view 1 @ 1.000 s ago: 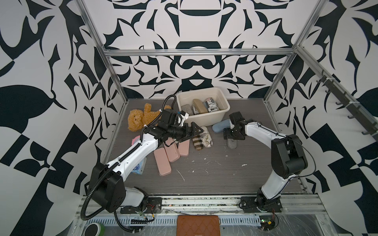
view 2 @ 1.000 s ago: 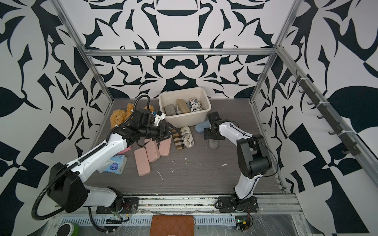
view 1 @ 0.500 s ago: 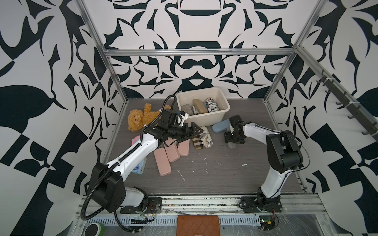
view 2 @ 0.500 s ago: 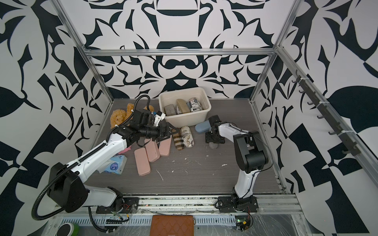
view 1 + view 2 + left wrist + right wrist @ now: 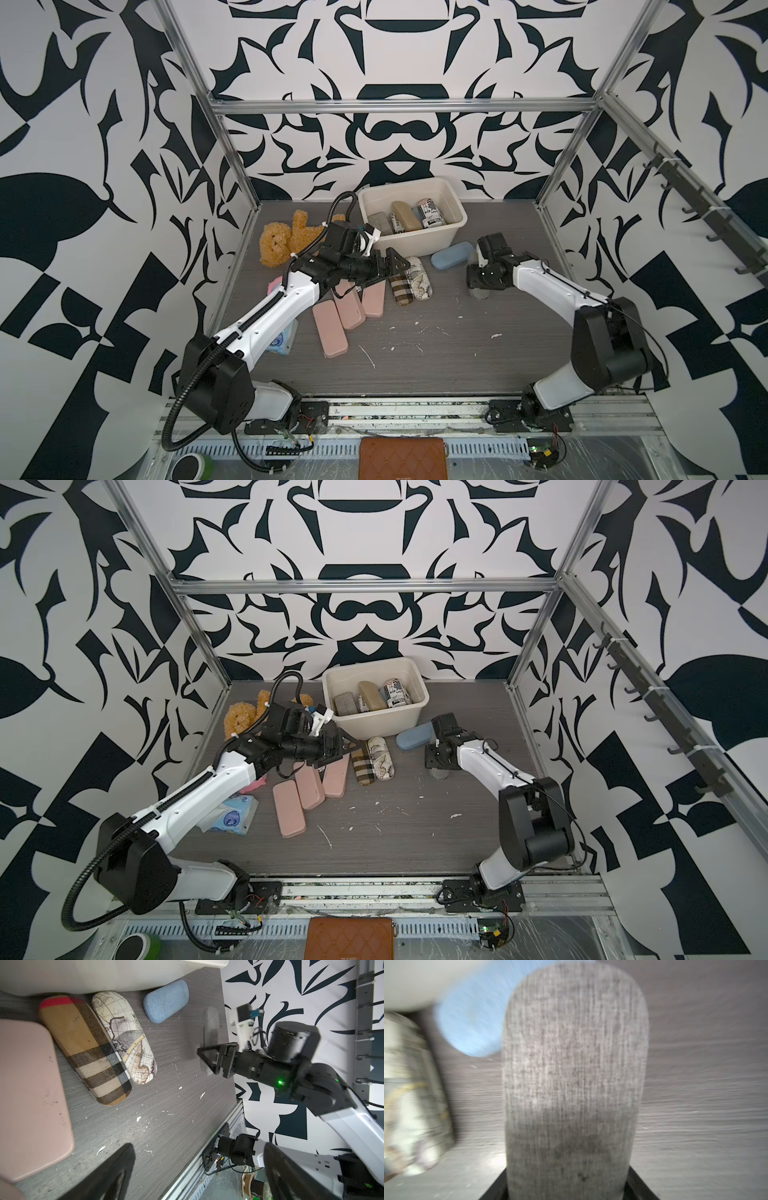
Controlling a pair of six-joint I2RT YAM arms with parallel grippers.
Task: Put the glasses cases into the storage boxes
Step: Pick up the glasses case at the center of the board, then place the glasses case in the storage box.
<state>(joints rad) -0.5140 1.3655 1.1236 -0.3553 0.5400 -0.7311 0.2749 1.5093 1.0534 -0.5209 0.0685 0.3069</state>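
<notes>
Either side of the grey felt case [image 5: 571, 1064]: the black fingers [image 5: 639, 1193] of the right gripper [image 5: 569, 1180], hard up against its long flanks; clamped, not only flanking; the case itself lifted off the table [image 5: 436, 357], moving with the gripper, right of centre, mostly covered by that gripper in both top views; just to its far left, the light blue case [image 5: 452, 256], lying beside the near right corner of the cream tub [image 5: 415, 245]; inside the tub, a grey case [image 5: 379, 220], a tan case [image 5: 405, 215] and a newspaper-print case [image 5: 430, 212], side by side; over at the left gripper [image 5: 388, 270], fingers [image 5: 112, 1172] spread wide with nothing between them, held above the table, pointing right, just near of the tub's front wall; below and beside it, the plaid case [image 5: 87, 1049] and the map-print case [image 5: 124, 1036], touching along their lengths, far ends close to the tub's wall; left of those, three pink cases [image 5: 351, 309] in a fanned row, partly under the left wrist; farther left, a teddy bear [image 5: 278, 245] by the left wall and a blue-white tissue packet [image 5: 230, 818] under the left arm; beyond the table's near edge, a brown quilted wallet [image 5: 402, 457].
</notes>
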